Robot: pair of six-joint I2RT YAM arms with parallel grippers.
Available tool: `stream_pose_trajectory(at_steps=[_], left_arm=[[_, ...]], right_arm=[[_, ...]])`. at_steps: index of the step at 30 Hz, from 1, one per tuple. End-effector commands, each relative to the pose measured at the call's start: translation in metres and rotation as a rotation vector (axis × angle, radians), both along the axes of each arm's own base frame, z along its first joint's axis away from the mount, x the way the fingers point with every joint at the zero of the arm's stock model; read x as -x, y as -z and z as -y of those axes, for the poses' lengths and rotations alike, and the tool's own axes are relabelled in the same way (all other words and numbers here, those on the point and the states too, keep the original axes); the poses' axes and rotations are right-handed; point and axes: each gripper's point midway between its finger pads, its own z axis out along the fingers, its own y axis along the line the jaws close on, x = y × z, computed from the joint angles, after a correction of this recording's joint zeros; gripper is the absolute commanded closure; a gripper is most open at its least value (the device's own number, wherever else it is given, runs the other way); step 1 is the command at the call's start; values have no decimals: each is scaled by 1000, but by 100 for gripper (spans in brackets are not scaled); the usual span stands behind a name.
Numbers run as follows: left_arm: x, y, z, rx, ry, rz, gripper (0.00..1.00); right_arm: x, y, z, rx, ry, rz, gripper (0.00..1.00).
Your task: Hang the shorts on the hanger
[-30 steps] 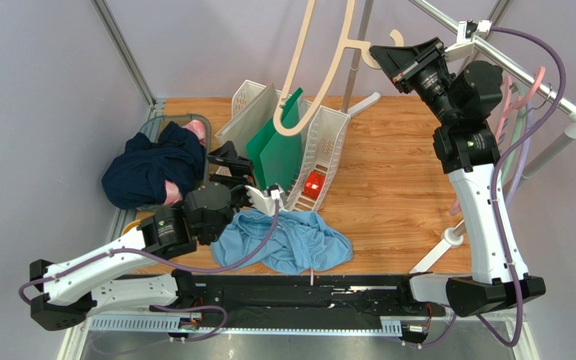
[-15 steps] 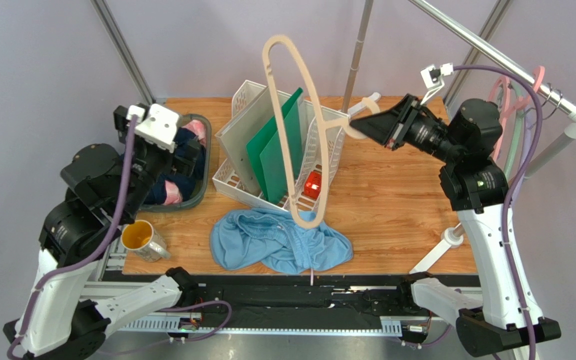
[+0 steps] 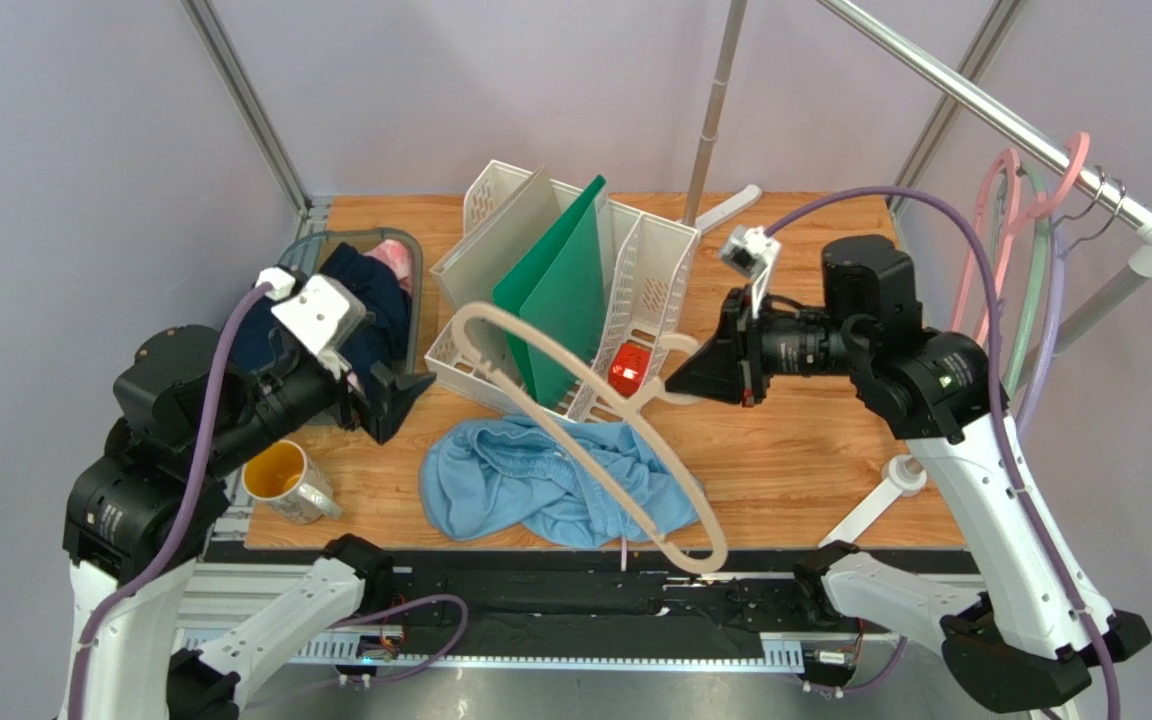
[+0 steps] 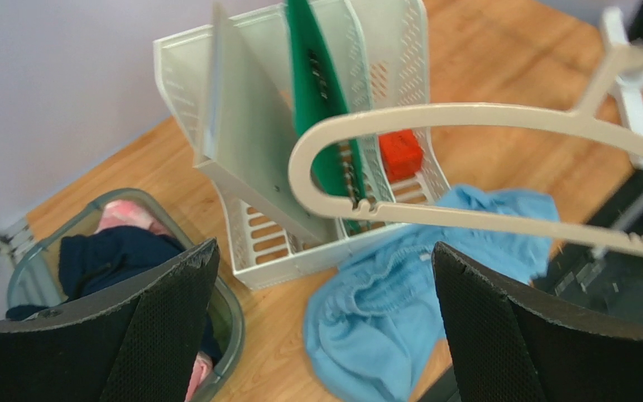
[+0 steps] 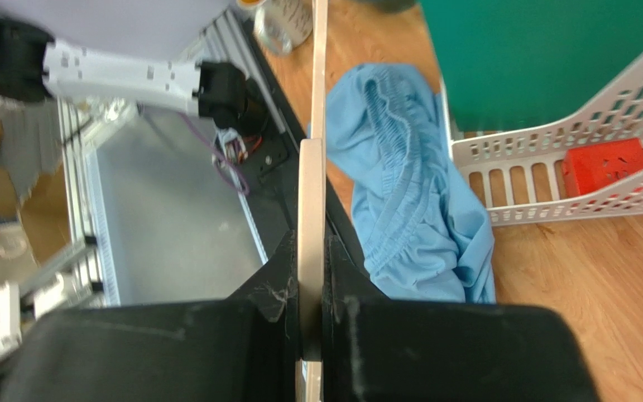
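At the far left, near the worktop's front edge, stands a mug point(image 3: 279, 477), with a bin point(image 3: 405, 255) of dark cloth behind it. The left fingers point(image 4: 165, 327) hang in the air beside the bin, spread wide and empty, aimed rightward and down.

The shorts point(image 3: 567, 488) lie crumpled on the worktop at the near edge, between the two arms and just in front of the rack point(image 3: 660, 278). Their long axis runs left to right, and the gathered waistband seems to sit toward the left end. From the left fingers they lie ahead, lower and to the right, with nothing in between.

The hanger point(image 4: 484, 110) is in the air over the shorts. Its long axis is slanted, from the rack's front down toward the near edge. Whether its lower arm touches the cloth cannot be told.

The right fingers point(image 5: 343, 280) are clenched on the hanger at its neck, so that arm is occupied. The left arm is free and looks the nearer one for lifting the waistband to the hanger. At the far right, thin hangers point(image 3: 1040, 225) hang on a rail.
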Motion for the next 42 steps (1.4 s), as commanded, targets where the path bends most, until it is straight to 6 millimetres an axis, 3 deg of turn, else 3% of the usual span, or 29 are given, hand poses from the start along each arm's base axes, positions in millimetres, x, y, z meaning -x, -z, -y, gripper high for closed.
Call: stream_pose_trajectory(at_steps=[1, 3, 6, 7, 15, 20, 26, 34, 37, 40, 42], left_arm=[[47, 22, 22, -110, 321, -8, 1], [60, 33, 27, -191, 447, 8, 1], [65, 55, 30, -284, 550, 14, 3], [62, 65, 30, -305, 561, -6, 5], [47, 129, 38, -497, 712, -42, 15], [53, 145, 55, -524, 805, -53, 16], [55, 176, 69, -542, 854, -151, 31], [47, 188, 87, -455, 807, -268, 41], [46, 195, 88, -453, 789, -319, 56], [47, 201, 87, -453, 781, -367, 100], [49, 199, 87, -429, 770, -374, 100]], right_arm=[[26, 13, 0, 157, -177, 175, 100], [28, 16, -1, 207, -227, 234, 100], [27, 18, -3, 290, -272, 342, 100], [36, 20, -6, 312, -319, 367, 100], [44, 24, -22, 447, -453, 542, 100], [46, 30, -30, 507, -495, 572, 100], [43, 27, -38, 499, -479, 575, 100], [43, 24, -44, 497, -479, 595, 100], [44, 25, -46, 494, -486, 589, 100], [43, 25, -48, 482, -467, 589, 100], [43, 17, -50, 436, -430, 599, 100]])
